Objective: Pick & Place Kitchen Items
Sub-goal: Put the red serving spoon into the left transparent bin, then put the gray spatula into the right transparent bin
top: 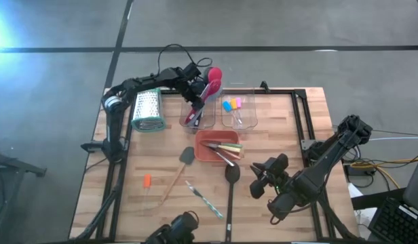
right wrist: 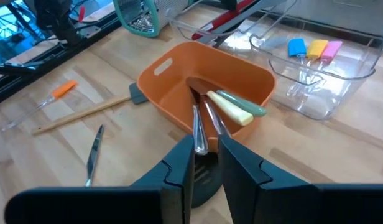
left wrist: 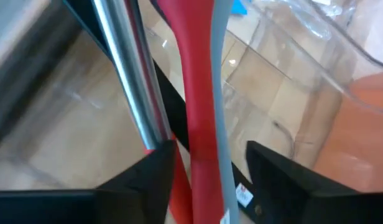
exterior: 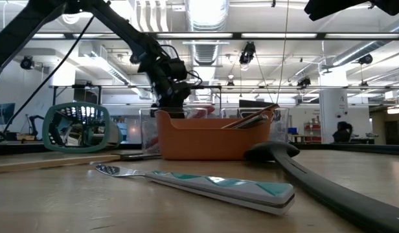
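Left hand is over the left clear tub at the counter's back edge, fingers apart around the red spatula handle, not clamped; the red spatula stands in that tub with other long tools. Box grater lies just left of the tub. Right clear tub holds small blue, yellow and pink pieces. Orange tray mid-counter holds green-yellow-handled tools. Loose on the counter: orange piece, wooden-handled spatula, teal-patterned fork, black spoon. Right hand sits near the front right, fingers narrowly apart, holding nothing, just short of the tray.
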Robot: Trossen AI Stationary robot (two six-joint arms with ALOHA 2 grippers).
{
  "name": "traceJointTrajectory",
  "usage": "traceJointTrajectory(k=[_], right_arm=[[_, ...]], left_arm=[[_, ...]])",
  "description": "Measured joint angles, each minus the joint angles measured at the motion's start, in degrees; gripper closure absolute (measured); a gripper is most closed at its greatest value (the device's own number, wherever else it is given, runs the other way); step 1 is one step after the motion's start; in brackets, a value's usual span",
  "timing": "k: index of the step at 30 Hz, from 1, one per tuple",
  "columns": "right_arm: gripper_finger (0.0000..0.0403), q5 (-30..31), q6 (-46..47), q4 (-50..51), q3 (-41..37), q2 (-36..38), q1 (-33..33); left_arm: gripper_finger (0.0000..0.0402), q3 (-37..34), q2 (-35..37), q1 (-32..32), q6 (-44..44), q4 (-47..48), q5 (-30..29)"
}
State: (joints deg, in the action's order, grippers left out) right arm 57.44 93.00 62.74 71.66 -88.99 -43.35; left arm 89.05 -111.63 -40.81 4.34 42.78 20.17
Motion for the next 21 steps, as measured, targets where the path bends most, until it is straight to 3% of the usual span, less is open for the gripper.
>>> traceJointTrajectory(k=[5, 13, 21], right_arm=[[0.0328, -0.08, -0.01, -0.57, 0.00, 0.00, 0.00], [0.0319, -0.06, -0.01, -1.12, 0.00, 0.00, 0.00], [0.0326, -0.06, -0.78, -1.53, -0.07, -0.02, 0.00]], left_arm=[[0.0151, 3.76, 2.35, -0.55, 2.07, 6.58, -0.83], [0.0141, 10.54, 9.63, -0.68, 3.50, 21.61, -0.63], [0.0141, 2.25, 25.29, 3.05, 3.10, 22.14, -1.75]])
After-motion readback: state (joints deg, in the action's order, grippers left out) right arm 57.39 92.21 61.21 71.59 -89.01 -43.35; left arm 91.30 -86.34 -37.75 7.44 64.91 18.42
